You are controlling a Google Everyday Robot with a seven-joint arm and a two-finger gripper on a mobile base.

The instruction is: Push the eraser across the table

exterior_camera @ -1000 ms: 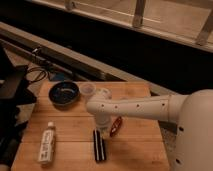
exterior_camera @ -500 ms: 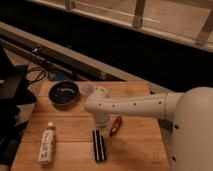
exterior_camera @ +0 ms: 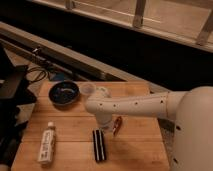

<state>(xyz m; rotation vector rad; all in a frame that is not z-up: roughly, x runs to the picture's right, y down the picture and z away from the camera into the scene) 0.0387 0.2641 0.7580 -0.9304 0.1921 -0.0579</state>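
Eraser (exterior_camera: 99,145) lies lengthwise on the near half of the table (exterior_camera: 142,147), around mid-width, exactly where it lay half a second ago. The gripper (exterior_camera: 106,128) hangs low over the table's middle, just behind the eraser's far end, barely shifted since then. Whether it is open or holds anything cannot be told.

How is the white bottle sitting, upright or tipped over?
Tipped over: the white bottle lies flat on the table, cap pointing away. The hand is at the far end of the eraser.
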